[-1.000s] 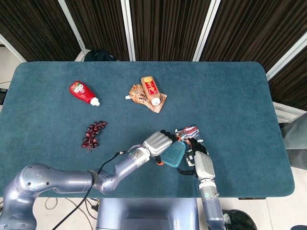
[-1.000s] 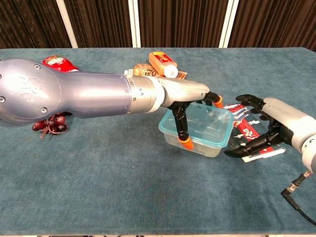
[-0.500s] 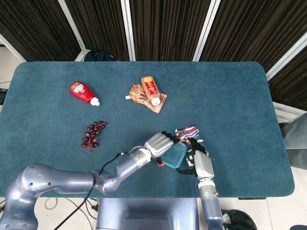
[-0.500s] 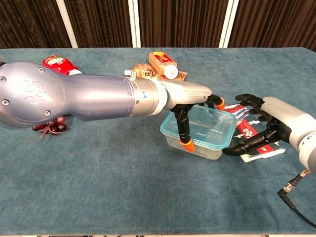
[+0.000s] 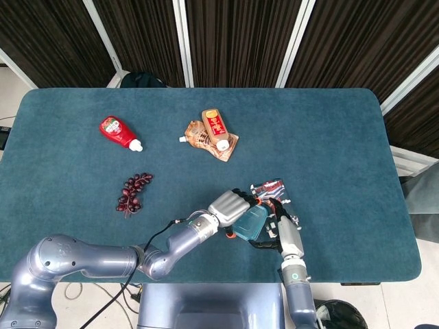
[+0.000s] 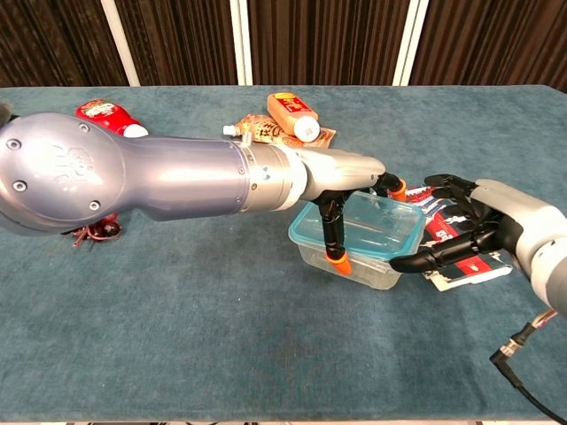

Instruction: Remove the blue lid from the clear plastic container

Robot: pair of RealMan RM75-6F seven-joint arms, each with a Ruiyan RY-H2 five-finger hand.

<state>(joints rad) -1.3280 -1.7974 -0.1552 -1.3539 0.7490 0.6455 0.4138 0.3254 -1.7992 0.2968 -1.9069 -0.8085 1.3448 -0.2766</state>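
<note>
Both hands close in on the clear plastic container (image 6: 357, 244) with its blue lid (image 5: 251, 223), near the table's (image 5: 329, 137) front edge, right of centre.

Nearest us, our left hand (image 6: 341, 173) drapes over the lid from 9 o'clock, orange-tipped fingers (image 6: 335, 258) down the near wall and another at the far rim, gripping the container. Our right hand (image 6: 469, 232) sits at 3 o'clock, fingers spread apart, one dark fingertip touching the side wall, holding nothing. Beneath that hand lies a red and white packet (image 6: 447, 239); we cannot read its writing. Open cloth stretches out at 9 o'clock and along the right side. Farther off at 10 o'clock lie dark grapes (image 5: 133, 193), then a red bottle (image 5: 119, 132). At 12 o'clock an orange bottle (image 5: 215, 128) rests on a brown pouch (image 5: 199, 137); both labels are illegible.
</note>
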